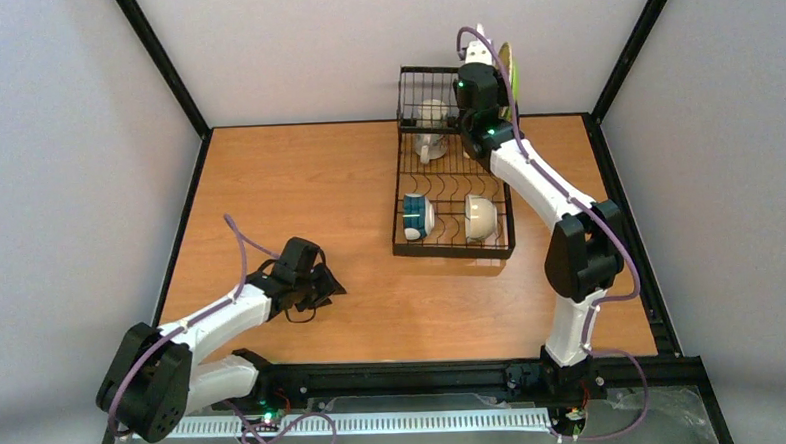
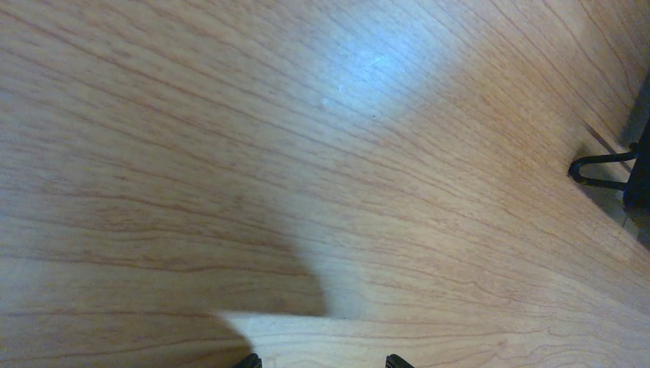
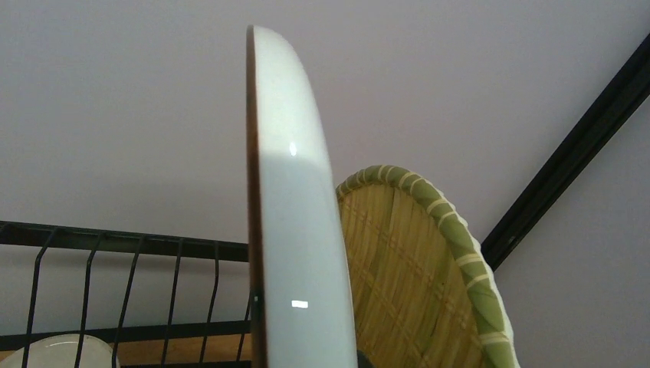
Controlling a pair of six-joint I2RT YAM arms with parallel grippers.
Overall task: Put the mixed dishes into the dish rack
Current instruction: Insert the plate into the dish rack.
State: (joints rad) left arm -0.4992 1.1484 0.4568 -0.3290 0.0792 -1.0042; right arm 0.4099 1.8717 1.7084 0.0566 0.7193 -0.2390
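Observation:
The black wire dish rack [image 1: 455,247] stands at the back right of the table. One cream mug lies in its raised far tier, another just in front on the lower level. A teal-banded cup [image 1: 417,217] and a cream bowl [image 1: 481,216] rest on its slotted base. My right gripper [image 1: 477,56] is above the rack's far right corner, shut on a white plate [image 3: 295,230] held on edge. Right behind it stands a green-rimmed woven bamboo tray, also upright. My left gripper [image 1: 317,285] [image 2: 323,362] hovers open over bare wood, holding nothing.
Black frame posts [image 1: 627,47] and grey walls close in the table at the back and sides. The rack's upper rail and wires [image 3: 115,244] show left of the white plate. A black wire loop [image 2: 602,162] shows at the right edge of the left wrist view.

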